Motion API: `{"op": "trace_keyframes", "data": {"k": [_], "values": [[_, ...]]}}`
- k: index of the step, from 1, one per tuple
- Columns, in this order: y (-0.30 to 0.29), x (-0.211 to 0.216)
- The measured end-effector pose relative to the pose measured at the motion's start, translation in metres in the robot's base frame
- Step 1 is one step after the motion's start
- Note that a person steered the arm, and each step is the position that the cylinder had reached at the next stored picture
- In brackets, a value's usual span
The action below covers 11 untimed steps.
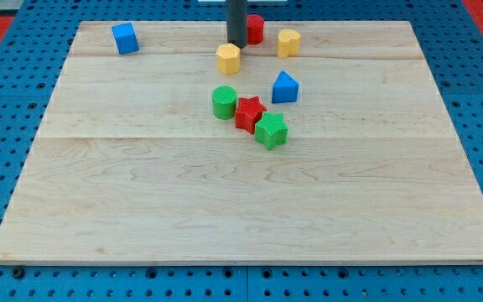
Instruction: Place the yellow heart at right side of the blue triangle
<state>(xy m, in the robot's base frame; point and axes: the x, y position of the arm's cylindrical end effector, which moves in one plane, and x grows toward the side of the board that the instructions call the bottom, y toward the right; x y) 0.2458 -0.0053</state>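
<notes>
Yellow heart (288, 42) near top edge, above-right of blue triangle (285, 87); my tip (236, 44) just behind yellow hexagon (228, 59), touching nothing, no jaws; likely staging a down-push on heart.

blue cube (125, 38) | red cylinder (255, 28) | yellow hexagon (228, 59) | green cylinder (224, 102) | red star (249, 113) | green star (271, 131)

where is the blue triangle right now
The blue triangle sits right of centre in the upper part of the board, below the yellow heart and up-right of the red star.
</notes>
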Motion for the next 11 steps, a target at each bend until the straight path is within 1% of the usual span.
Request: {"op": "trace_keyframes", "data": {"k": [1,3,4,6,7,8,9,10,11], "values": [[0.022,0.0],[0.111,0.0],[0.116,-0.009],[0.157,-0.036],[0.187,-0.034],[0.198,0.02],[0.211,0.06],[0.22,0.047],[0.264,0.065]]}}
